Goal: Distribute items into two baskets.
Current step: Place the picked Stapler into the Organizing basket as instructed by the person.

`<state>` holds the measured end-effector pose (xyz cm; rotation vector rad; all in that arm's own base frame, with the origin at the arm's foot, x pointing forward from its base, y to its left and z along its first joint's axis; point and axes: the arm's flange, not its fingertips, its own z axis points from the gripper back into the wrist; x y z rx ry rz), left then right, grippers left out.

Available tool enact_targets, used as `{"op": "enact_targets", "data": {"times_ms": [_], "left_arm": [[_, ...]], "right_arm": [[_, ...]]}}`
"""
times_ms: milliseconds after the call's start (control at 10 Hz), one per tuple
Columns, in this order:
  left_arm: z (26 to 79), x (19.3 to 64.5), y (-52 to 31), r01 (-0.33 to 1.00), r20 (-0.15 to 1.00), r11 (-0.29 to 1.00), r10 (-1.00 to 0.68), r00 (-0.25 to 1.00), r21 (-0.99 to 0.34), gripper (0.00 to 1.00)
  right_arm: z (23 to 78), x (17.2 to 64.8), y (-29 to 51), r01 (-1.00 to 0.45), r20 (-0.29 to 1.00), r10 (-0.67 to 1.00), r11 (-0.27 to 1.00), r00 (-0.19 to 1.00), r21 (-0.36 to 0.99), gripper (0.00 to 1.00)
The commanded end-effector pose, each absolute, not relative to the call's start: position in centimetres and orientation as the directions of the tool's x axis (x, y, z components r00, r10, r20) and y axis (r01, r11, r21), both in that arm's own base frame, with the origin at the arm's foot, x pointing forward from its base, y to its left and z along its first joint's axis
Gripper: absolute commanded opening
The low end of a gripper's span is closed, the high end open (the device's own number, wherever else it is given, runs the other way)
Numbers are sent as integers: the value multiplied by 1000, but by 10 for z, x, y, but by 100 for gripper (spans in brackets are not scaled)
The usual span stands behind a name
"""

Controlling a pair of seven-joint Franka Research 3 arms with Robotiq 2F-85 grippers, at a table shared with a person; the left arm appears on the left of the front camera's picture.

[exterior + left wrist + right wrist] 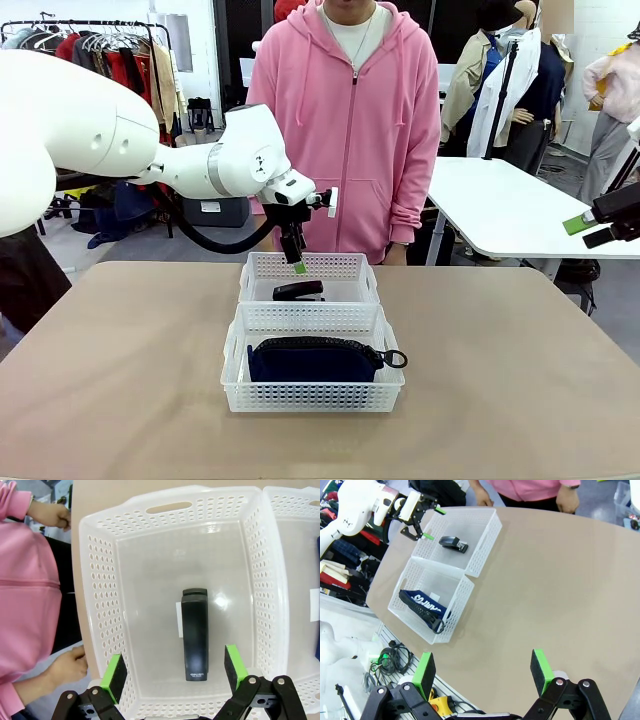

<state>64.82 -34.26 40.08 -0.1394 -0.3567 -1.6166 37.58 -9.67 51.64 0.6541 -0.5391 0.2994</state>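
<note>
Nearest the robot's edge of the tan worktop (pixel 120 380), the near basket (pixel 312 398) holds the dark navy pouch (pixel 315 360), lying lengthwise with its black ring pull (pixel 395 358) resting over the basket's right rim. Directly behind, touching rim to rim, stands the far basket (pixel 310 268); the black stapler (pixel 299 291) lies flat on its floor, roughly central, touching no wall. The left gripper (pixel 297 262) hangs above the far basket's inner space, pointing downward, jaws spread wide and holding nothing; in the left wrist view the left gripper (pixel 174 671) shows green pads standing to either side of the stapler (pixel 194 635), above it and apart from it. The right gripper (pixel 592 222) is held high at the right edge of the scene, well away from both baskets; in the right wrist view its jaws stand fully apart and empty over bare worktop. At the far side stands a person in a pink hoodie (pixel 345 120), one hand (pixel 70 666) at the worktop's edge.
</note>
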Motion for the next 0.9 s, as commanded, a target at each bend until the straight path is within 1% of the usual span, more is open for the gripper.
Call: {"op": "enact_targets", "data": {"times_ms": [0, 200, 400, 500, 700, 800], "left_arm": [[401, 648, -343, 989, 303, -40, -949, -83, 144, 100], [439, 637, -305, 971, 308, 154, -947, 92, 183, 100], [499, 615, -254, 935, 393, 289, -899, 193, 204, 100], [525, 609, -223, 910, 404, 359, -879, 254, 208, 100], [561, 596, -153, 865, 459, 484, -804, 379, 134, 100], [567, 594, -120, 837, 484, 541, -757, 440, 86, 100]], "right_arm": [[518, 376, -96, -432, 567, 94, 751, 818, 499, 100], [518, 376, -96, -432, 567, 94, 751, 818, 499, 100], [518, 376, -96, -432, 567, 94, 751, 818, 499, 100], [518, 376, -96, -432, 567, 94, 751, 818, 499, 100], [518, 376, -96, -432, 567, 94, 751, 818, 499, 100], [518, 376, -96, -432, 567, 94, 751, 818, 499, 100]]}}
